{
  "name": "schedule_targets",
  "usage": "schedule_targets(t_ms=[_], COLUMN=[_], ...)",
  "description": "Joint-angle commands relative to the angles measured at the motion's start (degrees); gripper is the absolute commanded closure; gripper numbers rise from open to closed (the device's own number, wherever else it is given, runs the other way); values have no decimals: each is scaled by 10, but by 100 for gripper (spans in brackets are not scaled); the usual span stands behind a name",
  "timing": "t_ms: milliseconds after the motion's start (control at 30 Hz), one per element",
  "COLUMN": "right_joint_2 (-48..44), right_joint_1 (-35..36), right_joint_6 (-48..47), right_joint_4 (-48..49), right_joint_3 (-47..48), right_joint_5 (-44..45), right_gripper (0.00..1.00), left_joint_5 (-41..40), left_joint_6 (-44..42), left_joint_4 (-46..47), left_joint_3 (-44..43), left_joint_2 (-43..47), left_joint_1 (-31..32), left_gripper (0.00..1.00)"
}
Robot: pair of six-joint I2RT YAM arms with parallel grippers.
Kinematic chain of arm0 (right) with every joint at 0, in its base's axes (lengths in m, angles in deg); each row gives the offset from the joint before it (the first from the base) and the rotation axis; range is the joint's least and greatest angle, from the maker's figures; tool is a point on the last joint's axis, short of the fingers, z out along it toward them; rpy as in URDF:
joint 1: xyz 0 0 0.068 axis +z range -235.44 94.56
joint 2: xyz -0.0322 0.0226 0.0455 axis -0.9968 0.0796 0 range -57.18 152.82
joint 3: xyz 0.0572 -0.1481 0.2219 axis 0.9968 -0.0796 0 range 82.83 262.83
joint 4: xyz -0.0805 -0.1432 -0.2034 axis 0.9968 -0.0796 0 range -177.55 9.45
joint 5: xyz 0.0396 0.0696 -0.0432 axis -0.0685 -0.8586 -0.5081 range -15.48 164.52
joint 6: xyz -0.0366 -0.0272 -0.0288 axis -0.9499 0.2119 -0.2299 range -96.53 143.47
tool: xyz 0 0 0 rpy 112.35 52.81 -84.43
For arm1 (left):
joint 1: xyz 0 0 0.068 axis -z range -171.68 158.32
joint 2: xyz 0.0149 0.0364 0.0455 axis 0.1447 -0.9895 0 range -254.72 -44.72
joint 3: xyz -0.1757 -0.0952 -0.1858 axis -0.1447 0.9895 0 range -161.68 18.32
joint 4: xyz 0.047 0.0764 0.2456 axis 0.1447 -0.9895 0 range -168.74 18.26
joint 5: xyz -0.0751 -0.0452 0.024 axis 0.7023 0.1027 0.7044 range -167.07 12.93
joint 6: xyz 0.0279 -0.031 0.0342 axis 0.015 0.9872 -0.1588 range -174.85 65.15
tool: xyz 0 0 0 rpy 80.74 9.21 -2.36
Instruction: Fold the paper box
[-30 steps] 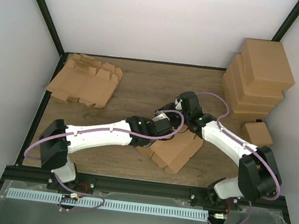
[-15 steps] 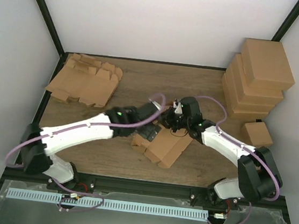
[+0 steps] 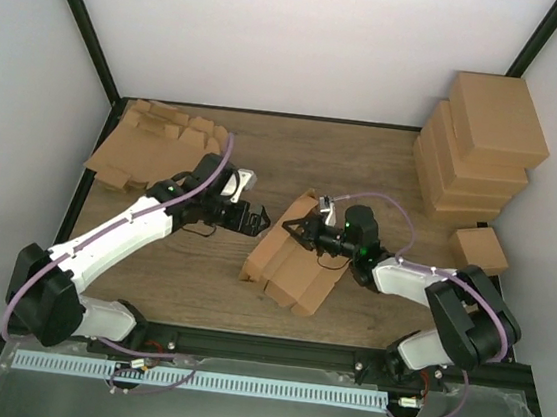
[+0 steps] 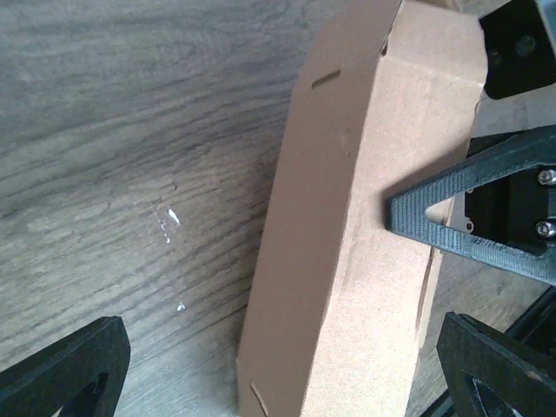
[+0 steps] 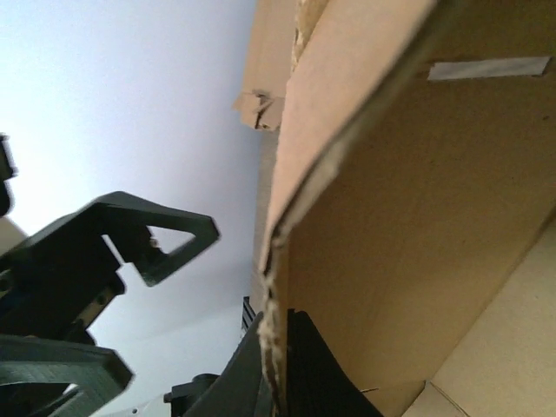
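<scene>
The paper box (image 3: 296,271) is a partly folded brown cardboard blank lying mid-table with one panel raised. My right gripper (image 3: 298,229) is shut on the raised panel's edge; the right wrist view shows the frayed cardboard edge (image 5: 276,261) pinched between its fingertips (image 5: 280,369). My left gripper (image 3: 250,220) is open just left of the box and not touching it. From the left wrist, the upright panel (image 4: 347,243) stands between the spread jaws (image 4: 278,382), and a right finger (image 4: 469,217) rests on its near face.
A pile of flat box blanks (image 3: 160,145) lies at the back left. Folded boxes (image 3: 482,141) are stacked at the back right, with a small box (image 3: 480,249) in front of them. White walls close in three sides.
My left gripper opened, let go of the box and drew back to the left. My right gripper closed on the raised panel and swung lower and leftward; the box shifted slightly left.
</scene>
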Motion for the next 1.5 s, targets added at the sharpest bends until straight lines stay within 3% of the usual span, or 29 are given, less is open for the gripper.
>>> schedule_targets(t_ms=[0,300,500,800,933,1100,1333,1467], right_joint_2=[38,150,217,266,270,274,279,281], right_joint_1=[3,15,16,15,15,15,15,15], right_joint_6=[2,36,45,20,16,12,9,6], right_joint_4=[168,207,246,220,213,211,211,211], right_joint_3=[-6,88,88,115,118,116,110,109], right_joint_5=[-16,-44,-56,-60,-59,-60,-59,-59], right_gripper=[99,99,99,99,99,99,99,99], left_joint_5=[66,87,145,161,128,76,41,0], left_joint_6=[-11,-55,-71,-74,-81,-85,-95,-99], left_joint_4=[24,-43,-20,18,18,12,1,-16], left_joint_3=[5,-43,-7,21,19,11,-11,-34], left_joint_2=[-9,1,-39,-80,-94,-120,-143,-167], left_joint_1=[-19,-110,-112,-107,-85,-51,-4,17], left_gripper=[0,0,0,0,0,15,18,28])
